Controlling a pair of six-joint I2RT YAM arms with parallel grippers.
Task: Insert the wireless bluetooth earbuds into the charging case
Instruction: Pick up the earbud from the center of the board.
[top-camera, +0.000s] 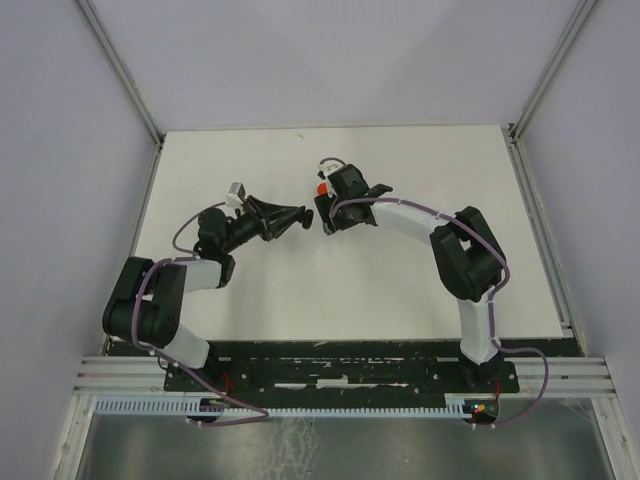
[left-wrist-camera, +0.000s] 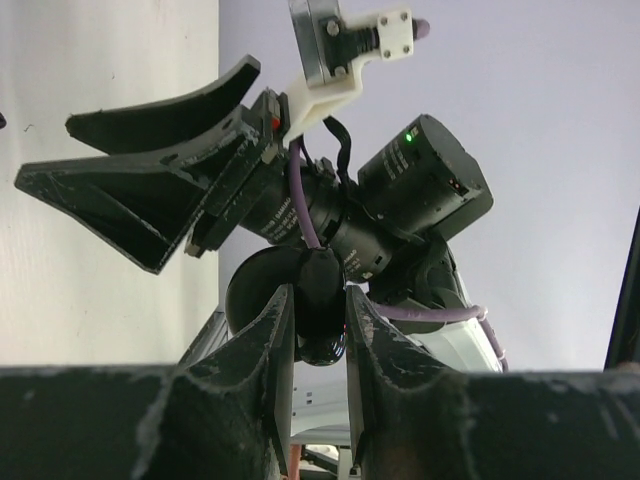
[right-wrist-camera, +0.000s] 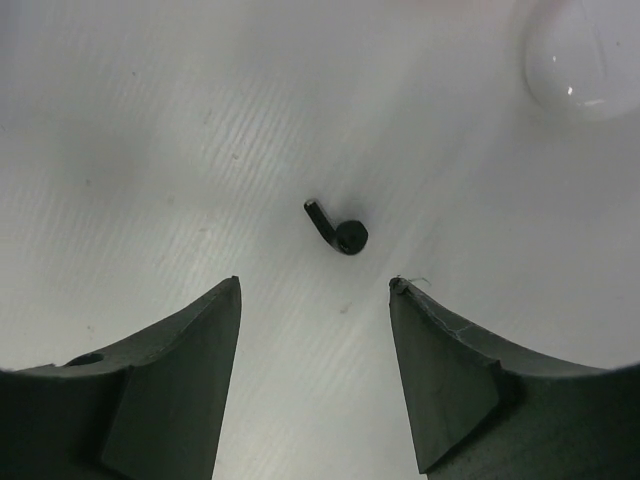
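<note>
My left gripper (left-wrist-camera: 318, 296) is shut on a black round charging case (left-wrist-camera: 304, 318) and holds it in the air; in the top view the left gripper (top-camera: 298, 217) points right, above mid-table. My right gripper (right-wrist-camera: 315, 285) is open and empty, hovering just above a small black earbud (right-wrist-camera: 338, 230) that lies on the white table beyond its fingertips. In the top view the right gripper (top-camera: 323, 222) points down, close to the left gripper's tip, and hides the earbud. The open right gripper also shows in the left wrist view (left-wrist-camera: 60, 150).
A pale, see-through round shape shows at the upper right of the right wrist view. White walls enclose the table on three sides. The two arms' wrists are near each other at mid-table.
</note>
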